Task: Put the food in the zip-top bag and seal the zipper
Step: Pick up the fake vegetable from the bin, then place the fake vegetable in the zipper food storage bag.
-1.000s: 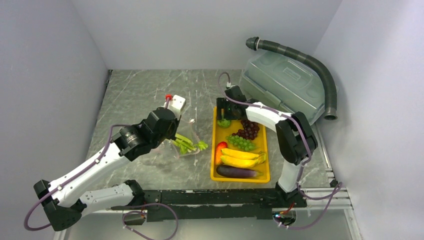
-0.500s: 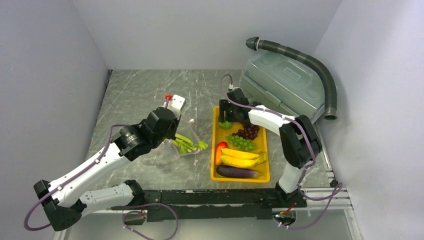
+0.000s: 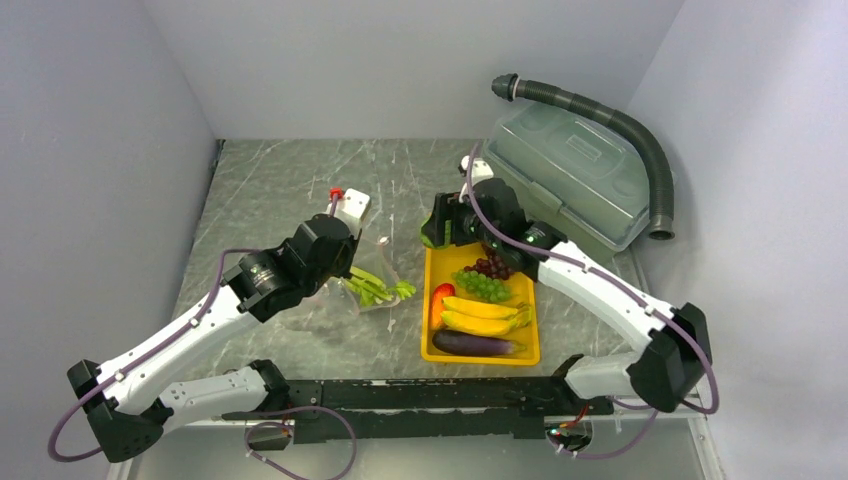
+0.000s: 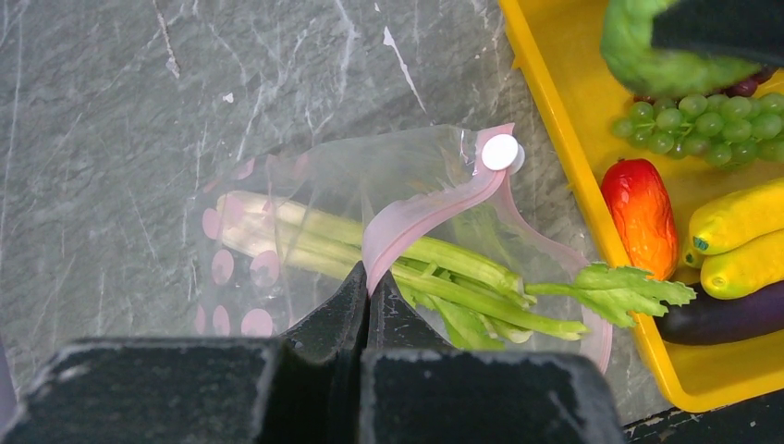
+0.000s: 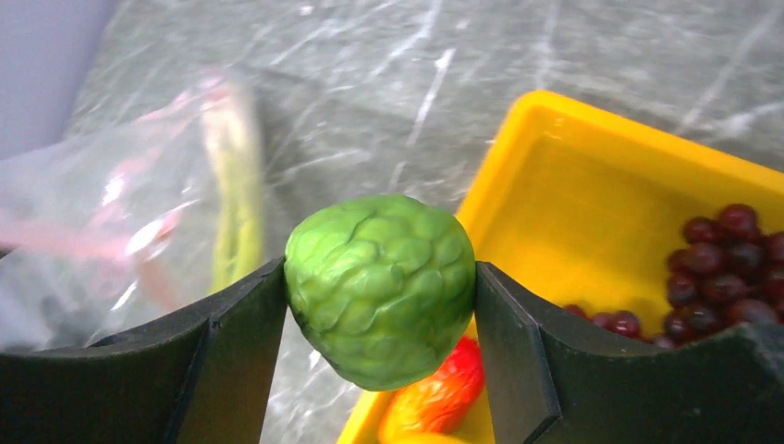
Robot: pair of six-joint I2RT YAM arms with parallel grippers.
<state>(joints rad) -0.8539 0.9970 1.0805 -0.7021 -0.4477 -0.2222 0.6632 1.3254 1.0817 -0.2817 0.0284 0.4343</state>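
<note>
The clear zip-top bag (image 4: pixel 305 217) lies left of the yellow tray (image 3: pixel 432 350), with green leafy stalks (image 4: pixel 462 277) partly inside and their leaves sticking out of its mouth. My left gripper (image 4: pixel 367 277) is shut on the pink zipper (image 4: pixel 434 203) and holds that edge up. My right gripper (image 5: pixel 381 287) is shut on a round green leafy vegetable (image 5: pixel 379 277), above the tray's far left corner, between tray and bag. Bananas (image 3: pixel 483 315), an eggplant (image 3: pixel 477 343), green grapes (image 3: pixel 483 285), dark red grapes (image 3: pixel 495 265) and a red pepper (image 3: pixel 441 298) lie in the tray.
A large translucent lidded box (image 3: pixel 570 175) stands at the back right with a grey ribbed hose (image 3: pixel 620 125) curving over it. White walls close in the marble table on three sides.
My right arm has lifted the green vegetable off the tray's far end and swung it left toward the bag. The left arm and the bag have not moved.
</note>
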